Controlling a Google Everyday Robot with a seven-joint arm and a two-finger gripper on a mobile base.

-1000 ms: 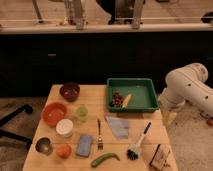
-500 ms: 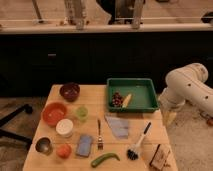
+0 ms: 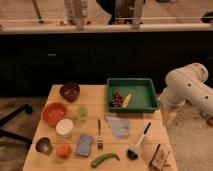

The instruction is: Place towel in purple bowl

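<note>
The towel (image 3: 118, 126), a pale grey-blue creased cloth, lies flat on the wooden table (image 3: 150, 122) just in front of the green tray. The purple bowl (image 3: 69, 91) stands empty at the table's back left. My white arm (image 3: 187, 87) reaches in from the right. My gripper (image 3: 170, 118) hangs pointing down beside the table's right edge, well to the right of the towel and far from the bowl. It holds nothing that I can see.
A green tray (image 3: 145, 102) holds grapes and a banana. On the left are an orange bowl (image 3: 54, 113), green cup (image 3: 82, 113), white cup (image 3: 64, 128), metal cup (image 3: 43, 145), orange fruit (image 3: 63, 150) and blue sponge (image 3: 84, 145). A fork (image 3: 99, 135), green pepper (image 3: 104, 159), dish brush (image 3: 137, 142) and wooden holder (image 3: 160, 157) lie at the front.
</note>
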